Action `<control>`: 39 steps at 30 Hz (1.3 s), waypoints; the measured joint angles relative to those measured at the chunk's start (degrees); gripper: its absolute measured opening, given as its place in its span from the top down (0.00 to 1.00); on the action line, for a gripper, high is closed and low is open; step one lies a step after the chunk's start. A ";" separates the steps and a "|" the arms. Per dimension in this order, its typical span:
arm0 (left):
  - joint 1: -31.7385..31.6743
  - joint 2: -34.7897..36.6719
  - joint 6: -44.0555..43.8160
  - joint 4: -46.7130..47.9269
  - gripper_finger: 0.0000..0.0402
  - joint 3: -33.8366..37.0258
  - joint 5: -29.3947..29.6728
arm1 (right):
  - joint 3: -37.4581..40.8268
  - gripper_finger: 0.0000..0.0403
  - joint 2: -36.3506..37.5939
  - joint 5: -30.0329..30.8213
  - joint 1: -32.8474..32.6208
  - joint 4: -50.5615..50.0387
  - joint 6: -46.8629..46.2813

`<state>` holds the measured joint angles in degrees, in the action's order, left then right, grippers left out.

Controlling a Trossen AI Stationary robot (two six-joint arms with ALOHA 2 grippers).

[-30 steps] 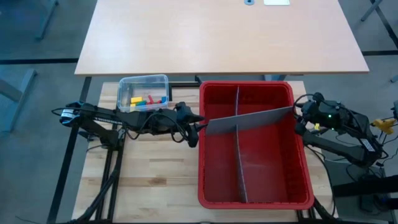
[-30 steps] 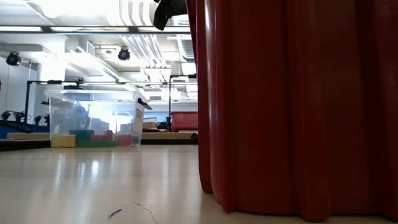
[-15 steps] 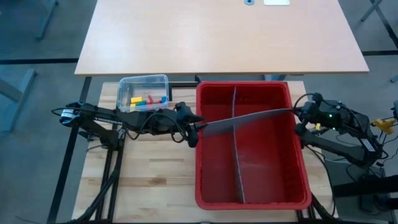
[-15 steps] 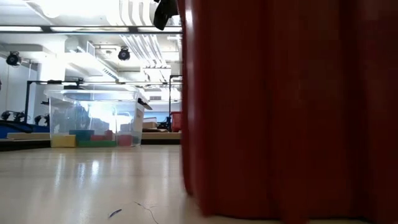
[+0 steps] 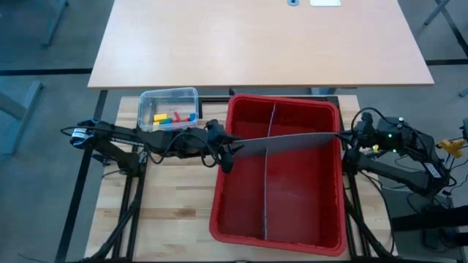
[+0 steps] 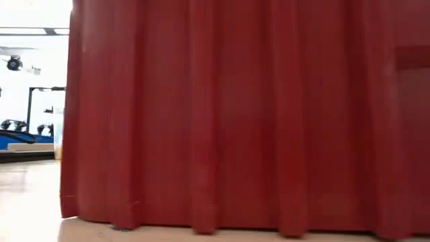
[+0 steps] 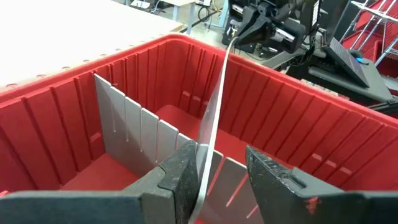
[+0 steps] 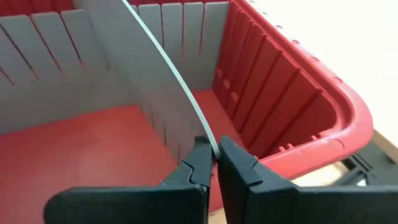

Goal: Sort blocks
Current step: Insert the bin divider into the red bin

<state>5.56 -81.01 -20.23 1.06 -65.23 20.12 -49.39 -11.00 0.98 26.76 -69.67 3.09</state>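
Left hand (image 7: pixel 211 177): mine, at the left rim of the red bin (image 5: pixel 219 219), fingers (image 7: pixel 177 180) partly spread with the near end of the cross divider (image 5: pixel 289 140) standing between them; I cannot tell whether the pads actually press it.
Right hand (image 8: pixel 214 163): mine, at the bin's right rim, fingers pressed together, pinching the divider's other end by its thin top edge.
Cross divider: grey slotted panel spanning the bin left to right, bowed between my two hands; I judge I hold both ends so that it can be steered onto its slots.
Long divider (image 5: pixel 268 175): seated, running near to far down the bin's middle; the cross panel passes over it.
Bin: sits askew on the table (image 5: pixel 168 212), its near end swung leftward.
Blocks (image 5: pixel 174 116): yellow, red, green and blue, all in the clear tub (image 5: pixel 148 98) at far left, just beyond my left arm, apart from the bin.
Task stage: compartments not finished, no block sorted yet, by my reading.
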 joint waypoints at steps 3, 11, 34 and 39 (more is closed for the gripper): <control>0.02 0.00 0.20 0.41 0.70 0.00 -0.02 | 0.00 1.00 -0.02 -0.19 0.00 0.32 -0.79; 0.00 0.00 0.20 1.08 0.72 0.00 -0.02 | -0.02 1.00 -0.08 -7.92 0.02 3.51 -2.11; 0.00 0.00 -0.24 4.35 0.74 -0.02 -0.02 | 0.00 1.00 -0.09 -18.15 0.02 5.87 -6.12; 0.00 0.00 -0.24 4.40 0.74 -0.02 -0.03 | 0.00 1.00 -0.07 -20.04 0.02 6.57 -7.13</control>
<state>5.56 -81.01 -20.47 5.46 -65.25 20.09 -49.39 -11.07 -19.07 26.79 -63.10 -4.04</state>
